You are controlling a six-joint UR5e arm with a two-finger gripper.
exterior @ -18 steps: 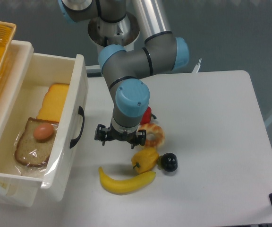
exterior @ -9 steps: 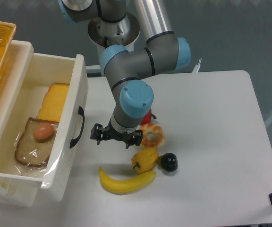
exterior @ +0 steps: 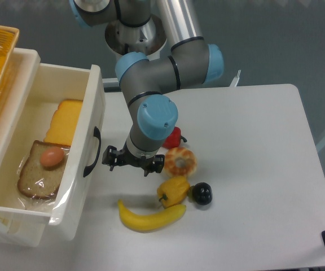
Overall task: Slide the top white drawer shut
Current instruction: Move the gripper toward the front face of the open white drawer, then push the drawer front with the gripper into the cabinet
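End effector (exterior: 132, 163) now nearer the top white drawer's (exterior: 89, 148) black handle (exterior: 94, 151) than before.

You're working with bright, even light from overhead, so the white table (exterior: 253, 169) reads clean and shadows stay short and soft, such as the faint one under the banana (exterior: 150, 218) and beneath the arm's wrist (exterior: 151, 121). Expect mild glare: pale highlights run along the glossy walls of the top white drawer (exterior: 92, 113), the silver arm tube (exterior: 176, 20) and the black ball (exterior: 202, 193). Focus is sharp across the frame, with no motion blur or visible edge distortion.
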